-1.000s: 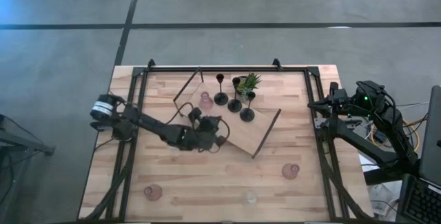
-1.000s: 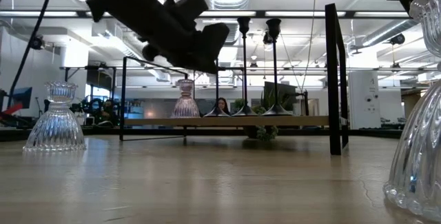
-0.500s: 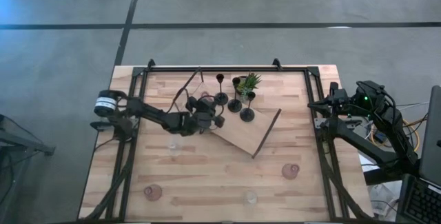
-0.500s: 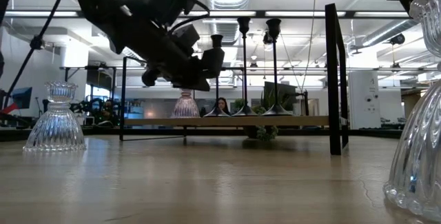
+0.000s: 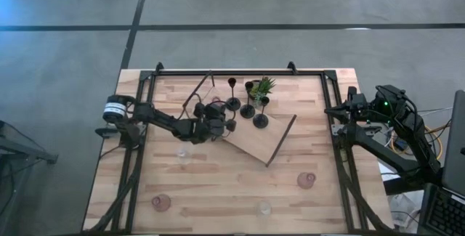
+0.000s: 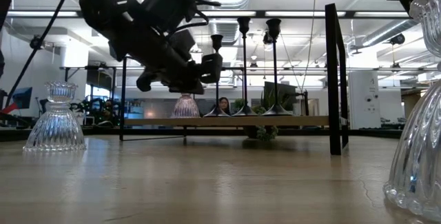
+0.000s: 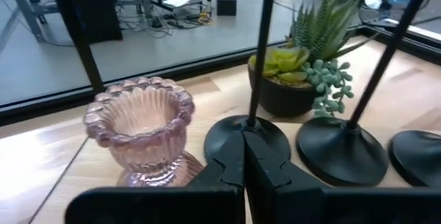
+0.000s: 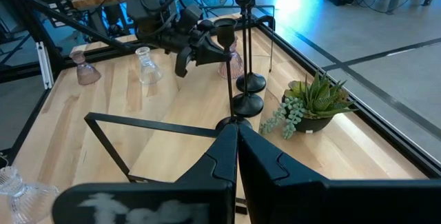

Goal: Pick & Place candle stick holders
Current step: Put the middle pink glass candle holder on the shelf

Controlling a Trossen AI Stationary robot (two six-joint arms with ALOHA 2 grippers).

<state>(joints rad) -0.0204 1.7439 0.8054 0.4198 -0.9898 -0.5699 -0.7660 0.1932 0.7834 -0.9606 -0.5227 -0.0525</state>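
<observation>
Just ahead of the left gripper [image 7: 244, 176], the pink candle cup [image 7: 141, 134] is ribbed, glossy glass with a beaded rim. Beside it, black holder bases [image 7: 247, 140] look smooth, matt metal on the pale, grained wooden board [image 7: 48, 162].

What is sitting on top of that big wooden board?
On the wooden board stand three black holders and a pink glass cup; a small potted plant stands behind it. The left gripper covers part of it.

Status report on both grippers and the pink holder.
Left gripper shut, empty, over board beside pink glass holder. Right gripper shut, parked at table edge. Black holders close by.
</observation>
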